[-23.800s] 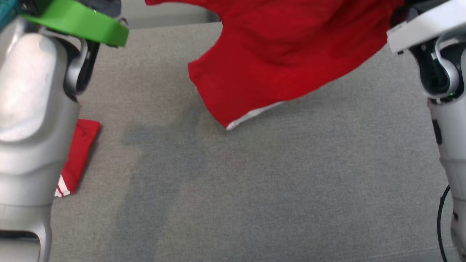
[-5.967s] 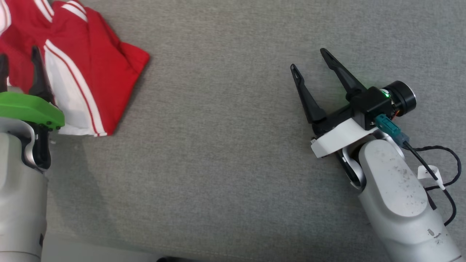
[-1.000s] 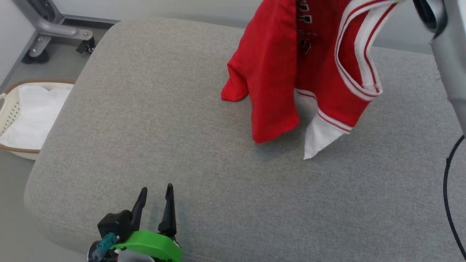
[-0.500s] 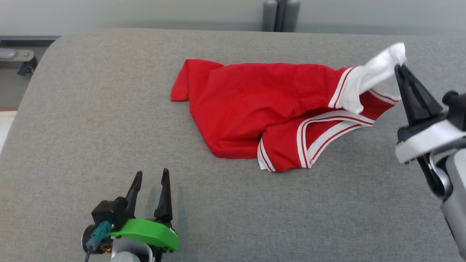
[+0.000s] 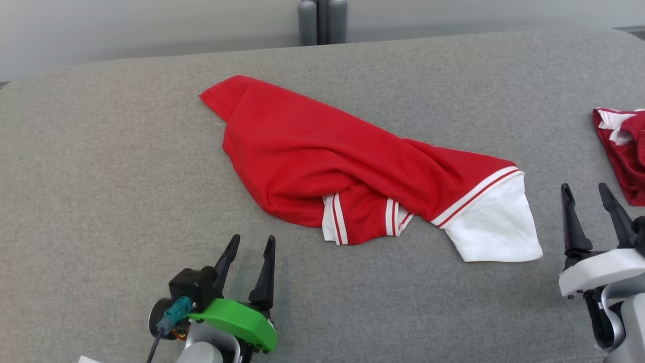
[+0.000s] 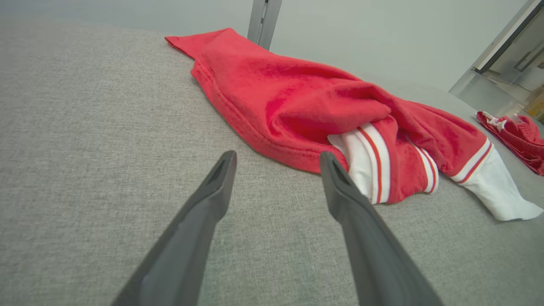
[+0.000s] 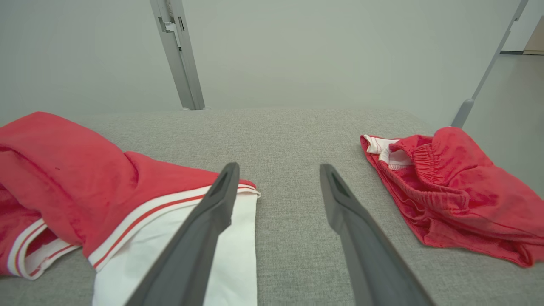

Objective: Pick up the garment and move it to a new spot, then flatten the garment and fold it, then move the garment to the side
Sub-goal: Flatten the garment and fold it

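Red jersey-knit garment with white-and-red striped trim lies crumpled on the grey woven-fabric cushion, about mid-surface, running diagonally from far-left to near-right. One white panel with a red stripe band sticks out at its near-right end, flat on the cushion. Two striped hems are tucked under the fold on the near edge. Not flattened, not folded.

Left gripper: fingers spread, nothing between them, moving low over the cushion just short of the garment's near edge. In the left wrist view the right-hand fingertip overlaps the red hem; I can't tell whether it touches.

Right gripper: fingers spread, empty, just beside the white panel on its right, not touching it. In the right wrist view bare cushion shows between the fingers.

Second small crumpled red cloth with an elastic band sits at the right edge of the cushion, apart from the main garment, to the right of the right gripper.

Grey metal post stands behind the far edge of the cushion.
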Controlling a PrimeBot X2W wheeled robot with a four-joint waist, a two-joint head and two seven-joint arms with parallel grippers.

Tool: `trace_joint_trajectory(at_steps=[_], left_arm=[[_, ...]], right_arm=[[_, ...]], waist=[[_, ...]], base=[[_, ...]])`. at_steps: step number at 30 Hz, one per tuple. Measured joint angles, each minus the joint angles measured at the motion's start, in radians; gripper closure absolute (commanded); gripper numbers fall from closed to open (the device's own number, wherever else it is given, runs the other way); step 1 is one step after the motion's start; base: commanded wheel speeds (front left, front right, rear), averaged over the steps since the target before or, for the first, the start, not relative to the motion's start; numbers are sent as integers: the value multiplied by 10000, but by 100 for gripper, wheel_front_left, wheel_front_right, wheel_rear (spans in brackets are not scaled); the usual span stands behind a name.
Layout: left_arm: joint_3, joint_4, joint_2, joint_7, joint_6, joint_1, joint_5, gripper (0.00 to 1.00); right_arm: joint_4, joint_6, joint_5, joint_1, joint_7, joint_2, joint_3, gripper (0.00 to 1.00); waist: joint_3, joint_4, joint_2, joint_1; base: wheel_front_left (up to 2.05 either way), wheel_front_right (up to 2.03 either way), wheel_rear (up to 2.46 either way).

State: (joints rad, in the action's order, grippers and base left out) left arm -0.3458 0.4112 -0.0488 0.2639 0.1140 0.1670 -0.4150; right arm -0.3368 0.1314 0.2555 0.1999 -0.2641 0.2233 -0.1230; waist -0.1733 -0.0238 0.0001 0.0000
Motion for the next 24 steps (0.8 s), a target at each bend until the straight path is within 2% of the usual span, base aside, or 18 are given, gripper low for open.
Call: trace_joint_trajectory(at_steps=[7,15,19,20,21,22,24], left_arm=[[-508,775,0,0,88,752,-284,0],[-863,1315,4,0,100,1959,-249,0],[-1289,2188,8,13,90,2303,-290,0],[-1342,2405,10,29,50,2378,-355,11],[-1406,2706,0,61,-46,2506,-520,65],[-1463,2840,4,75,-100,2617,-541,100],[-1496,3070,-6,102,-219,2792,-702,100]], right_arm=[[589,0,-213,171,0,-529,-50,0],[846,0,-299,746,-2,-673,245,0],[836,0,-376,839,-2,-713,426,0],[823,0,-387,849,0,-729,454,0],[809,0,-395,874,0,-757,493,0],[802,0,-408,889,0,-769,512,0],[771,0,-458,904,0,-771,523,0]], waist=[[-470,-217,0,0],[-1145,-519,0,0],[-1397,-758,-1,0],[-1429,-815,0,0],[-1466,-901,0,0],[-1486,-953,0,0],[-1498,-1058,0,0]], base=[[0,0,0],[0,0,0],[0,0,0],[0,0,0],[0,0,0],[0,0,0],[0,0,0]])
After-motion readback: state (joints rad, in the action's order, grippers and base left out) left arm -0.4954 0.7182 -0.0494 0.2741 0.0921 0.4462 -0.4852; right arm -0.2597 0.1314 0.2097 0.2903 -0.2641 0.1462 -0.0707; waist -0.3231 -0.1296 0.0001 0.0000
